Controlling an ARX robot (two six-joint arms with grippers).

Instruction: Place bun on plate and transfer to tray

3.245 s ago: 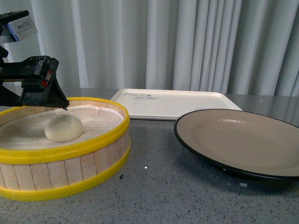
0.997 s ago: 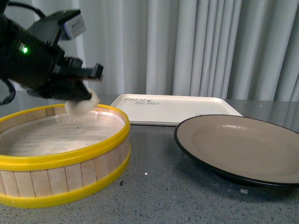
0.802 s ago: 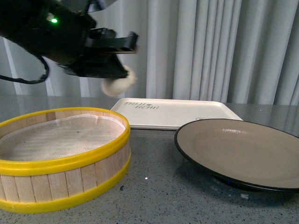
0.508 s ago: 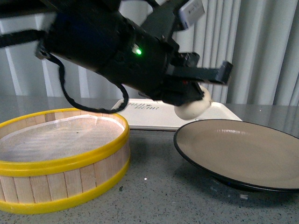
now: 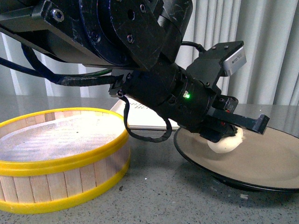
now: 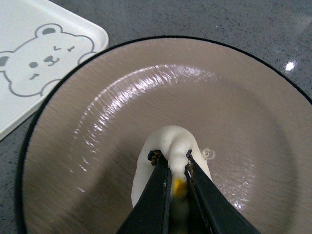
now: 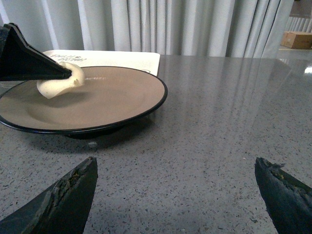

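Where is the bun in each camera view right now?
Front view: bun right of centre, low over the plate.
Left wrist view: bun pinched by the left gripper, over the plate's inside.
Right wrist view: bun at the tip of a left gripper finger, over the plate's inside.
Shared landmark: the black-rimmed plate.

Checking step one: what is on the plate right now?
The bun, pinched in the left gripper, sits low over the beige inside of the plate. Whether its underside touches the plate is covered by the bun itself.
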